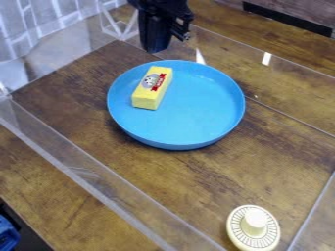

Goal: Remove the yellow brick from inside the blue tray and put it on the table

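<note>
The yellow brick [153,88] lies flat inside the blue tray [199,110], in its left part, with the small red-and-white mark near the middle of its top face. My dark gripper [159,45] hangs above the tray's far-left rim, lifted clear of the brick and holding nothing. Its fingers are too dark and close together to show how far apart they stand. The tray rests on the brown wooden table [78,103].
A cream round ribbed disc [253,227] sits at the near right corner. Clear acrylic walls [92,181] run along the table's near-left edge and around the sides. A checked cloth shows past the far-left wall.
</note>
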Motion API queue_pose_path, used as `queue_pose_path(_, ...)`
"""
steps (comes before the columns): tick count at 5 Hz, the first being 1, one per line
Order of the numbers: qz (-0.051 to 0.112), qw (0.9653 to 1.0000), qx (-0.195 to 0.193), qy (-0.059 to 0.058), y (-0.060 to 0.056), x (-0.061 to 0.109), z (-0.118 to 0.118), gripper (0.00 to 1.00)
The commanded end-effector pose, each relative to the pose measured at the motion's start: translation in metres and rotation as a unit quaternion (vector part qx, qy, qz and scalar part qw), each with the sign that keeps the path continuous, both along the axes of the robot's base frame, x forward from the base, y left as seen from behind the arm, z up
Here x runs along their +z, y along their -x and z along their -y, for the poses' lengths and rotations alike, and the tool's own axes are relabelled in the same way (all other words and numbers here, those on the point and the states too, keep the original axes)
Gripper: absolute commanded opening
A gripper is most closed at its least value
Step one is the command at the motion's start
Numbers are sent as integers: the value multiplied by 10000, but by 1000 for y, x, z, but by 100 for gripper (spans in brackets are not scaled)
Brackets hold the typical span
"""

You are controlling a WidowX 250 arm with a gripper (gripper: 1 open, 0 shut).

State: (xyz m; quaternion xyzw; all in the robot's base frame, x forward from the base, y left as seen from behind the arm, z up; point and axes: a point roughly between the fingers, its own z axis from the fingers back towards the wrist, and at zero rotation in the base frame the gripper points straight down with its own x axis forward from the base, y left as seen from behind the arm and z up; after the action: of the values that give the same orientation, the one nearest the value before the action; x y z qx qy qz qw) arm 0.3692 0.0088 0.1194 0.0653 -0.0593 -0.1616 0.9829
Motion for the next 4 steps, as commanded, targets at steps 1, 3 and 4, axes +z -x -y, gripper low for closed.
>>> queue_pose_path(1, 330, 9994, 71, -30, -6, 13, -12, 100)
queue_pose_path(3, 256, 9997, -20, -27, -14, -16, -16, 100)
queue_pose_path(4, 214, 9998, -31, -19, -17, -31, -17, 100)
